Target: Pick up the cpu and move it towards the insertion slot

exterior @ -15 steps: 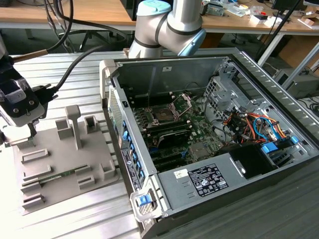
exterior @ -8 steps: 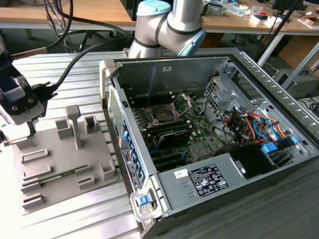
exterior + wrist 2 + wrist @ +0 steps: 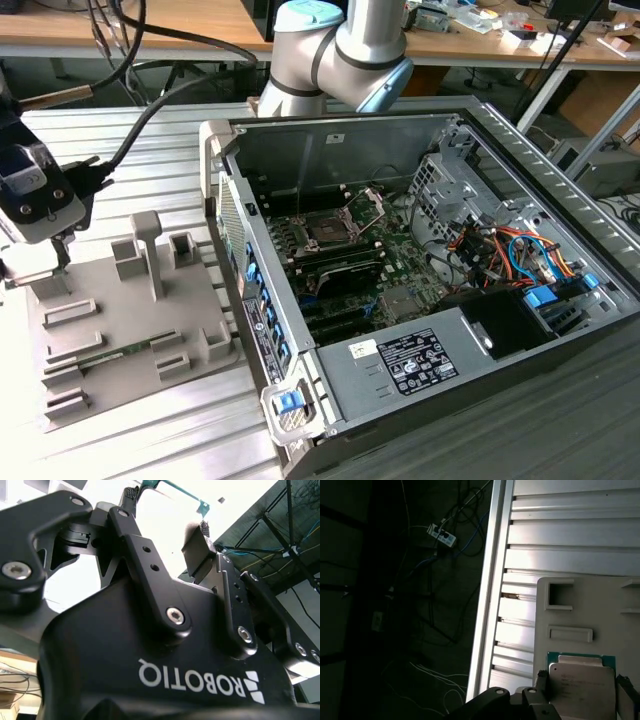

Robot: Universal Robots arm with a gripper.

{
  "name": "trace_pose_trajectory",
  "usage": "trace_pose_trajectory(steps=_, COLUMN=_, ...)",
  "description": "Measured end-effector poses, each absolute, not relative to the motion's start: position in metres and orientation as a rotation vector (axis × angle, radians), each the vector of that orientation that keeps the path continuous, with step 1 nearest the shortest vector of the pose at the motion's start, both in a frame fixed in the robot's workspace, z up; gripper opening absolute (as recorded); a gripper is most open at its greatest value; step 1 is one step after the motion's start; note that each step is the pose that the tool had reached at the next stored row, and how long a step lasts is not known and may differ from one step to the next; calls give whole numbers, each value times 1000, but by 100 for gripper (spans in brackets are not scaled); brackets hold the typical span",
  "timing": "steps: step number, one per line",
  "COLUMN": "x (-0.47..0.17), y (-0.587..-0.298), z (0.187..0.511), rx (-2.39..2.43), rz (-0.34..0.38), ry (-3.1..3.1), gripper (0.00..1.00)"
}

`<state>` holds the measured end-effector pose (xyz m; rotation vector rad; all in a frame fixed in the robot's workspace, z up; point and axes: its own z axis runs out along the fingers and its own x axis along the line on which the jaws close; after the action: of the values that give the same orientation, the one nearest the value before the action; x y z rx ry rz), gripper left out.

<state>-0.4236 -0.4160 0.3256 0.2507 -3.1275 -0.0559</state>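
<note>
Holding the cpu [image 3: 582, 682] by two opposite edges, the gripper [image 3: 38, 255] hung at the exterior view's far left. Its fingers [image 3: 200, 545] were set wide, above the grey fixture plate [image 3: 120, 340]. Next to the right stood the near wall of the open computer case [image 3: 255, 300]. Further right, on the board inside, lay the insertion slot [image 3: 328, 228], its bracket [image 3: 374, 205] tipped up. The slot was well apart from the gripper, toward the exterior view's right, with the case wall between.
</note>
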Motion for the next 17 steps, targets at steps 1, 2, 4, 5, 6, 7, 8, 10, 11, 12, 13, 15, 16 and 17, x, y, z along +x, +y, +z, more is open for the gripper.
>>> trace_pose_trajectory(steps=1, x=-424, y=-416, z=332, rx=251, rz=-56, ry=-3127, gripper=55)
trace_pose_trajectory(steps=2, x=-424, y=-416, z=334, rx=251, rz=-56, ry=-3127, gripper=55)
trace_pose_trajectory(steps=4, x=-424, y=-416, z=335, rx=251, rz=-56, ry=-3127, gripper=55)
trace_pose_trajectory(steps=5, x=-424, y=-416, z=336, rx=251, rz=-56, ry=-3127, gripper=55)
trace_pose_trajectory(steps=6, x=-424, y=-416, z=336, rx=251, rz=-56, ry=-3127, gripper=55)
trace_pose_trajectory(steps=7, x=-424, y=-416, z=336, rx=251, rz=-56, ry=-3127, gripper=55)
trace_pose_trajectory(steps=8, x=-424, y=-416, z=337, rx=251, rz=-56, ry=-3127, gripper=55)
trace_pose_trajectory(steps=10, x=-424, y=-416, z=338, rx=251, rz=-56, ry=-3127, gripper=55)
trace_pose_trajectory(steps=11, x=-424, y=-416, z=338, rx=251, rz=-56, ry=-3127, gripper=55)
trace_pose_trajectory(steps=12, x=-424, y=-416, z=339, rx=251, rz=-56, ry=-3127, gripper=55)
trace_pose_trajectory(steps=13, x=-424, y=-416, z=339, rx=251, rz=-56, ry=-3127, gripper=55)
trace_pose_trajectory(steps=15, x=-424, y=-416, z=340, rx=251, rz=-56, ry=-3127, gripper=55)
trace_pose_trajectory(steps=16, x=-424, y=-416, z=341, rx=251, rz=-56, ry=-3127, gripper=55)
trace_pose_trajectory(steps=17, x=-424, y=-416, z=341, rx=251, rz=-56, ry=-3127, gripper=55)
